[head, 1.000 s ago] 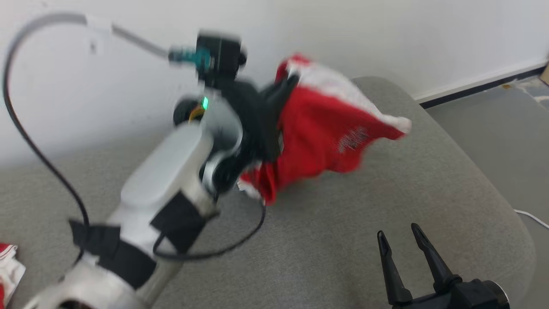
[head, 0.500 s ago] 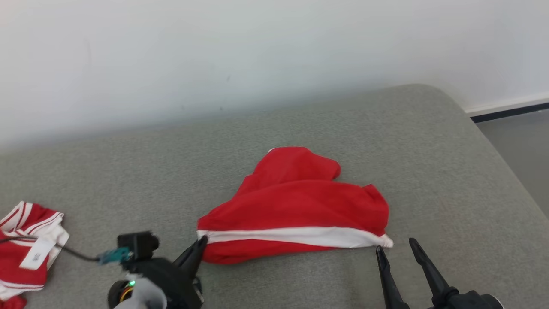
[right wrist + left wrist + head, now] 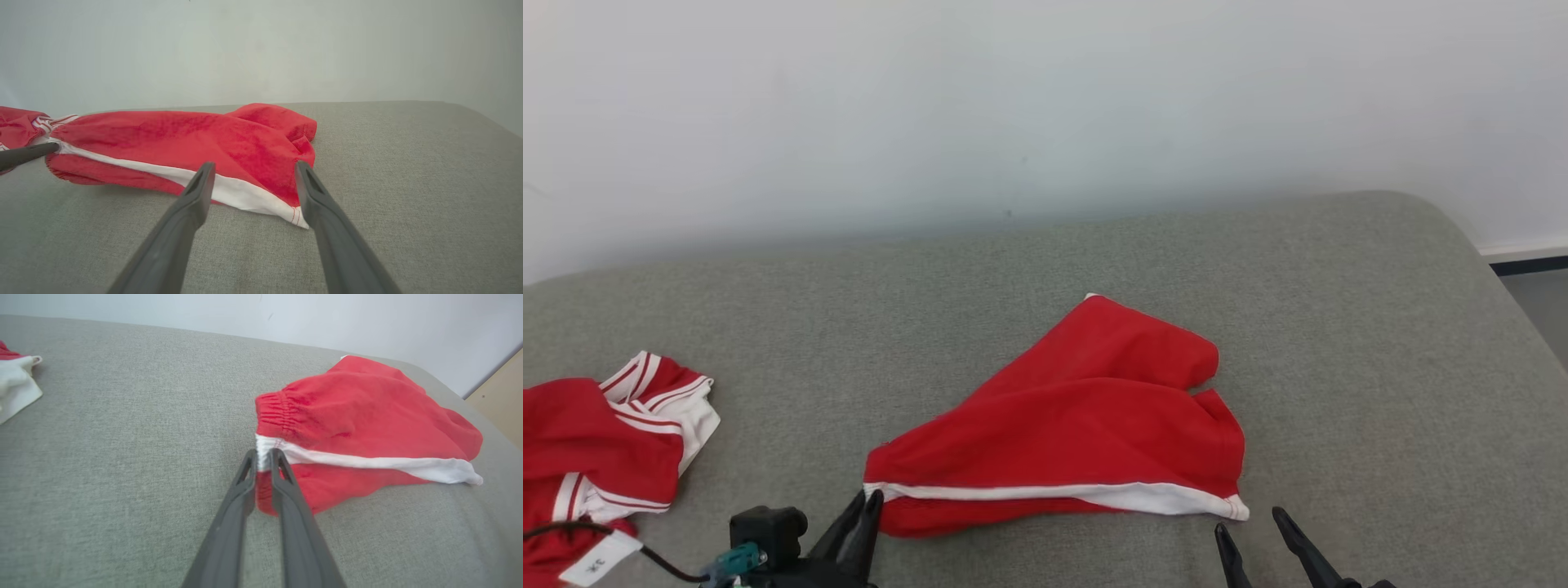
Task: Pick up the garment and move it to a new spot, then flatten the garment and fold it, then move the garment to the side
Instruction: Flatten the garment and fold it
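Observation:
The garment [image 3: 1078, 416] is a pair of red shorts with a white side stripe, lying loosely spread on the grey cushion [image 3: 1339, 367]. My left gripper [image 3: 864, 498] sits at its left waistband corner. In the left wrist view the gripper [image 3: 264, 452] has its fingers almost together, with the white stripe of the garment [image 3: 359, 412] pinched between the tips. My right gripper [image 3: 1250, 523] stands open just in front of the hem corner at the right. In the right wrist view that gripper [image 3: 255, 164] frames the garment [image 3: 184, 134] without touching it.
A second red and white garment [image 3: 596, 441] lies crumpled at the cushion's left edge. A white wall runs behind the cushion. The cushion rounds off at the right, with grey floor [image 3: 1535, 302] beyond. A pale wooden surface [image 3: 498, 396] shows at the left wrist view's right edge.
The left arm came down from holding the garment in the air, and the garment now lies on the cushion. The head camera has shifted too. The right gripper stays open.

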